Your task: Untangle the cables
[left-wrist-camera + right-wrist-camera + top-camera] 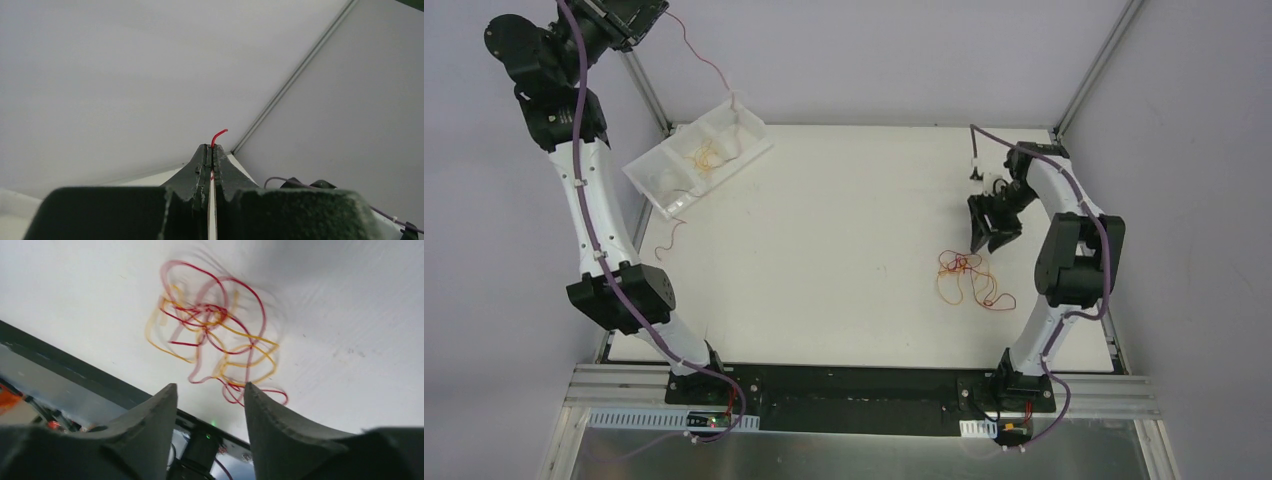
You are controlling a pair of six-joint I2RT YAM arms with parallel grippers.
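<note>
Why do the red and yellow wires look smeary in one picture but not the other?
Right wrist view: the tangle of wires is smeared with ghost copies, likely motion blur, and the dark right fingers up close are soft. Top external view: the same tangle looks small but crisp, in even light. Left wrist view: the red wire tip is sharp, the left fingers around it grainy.

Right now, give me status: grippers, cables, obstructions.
Left gripper shut on red strand, held high. Right gripper open, red-and-yellow tangle just ahead, loose on table. No obstruction visible near it.
</note>
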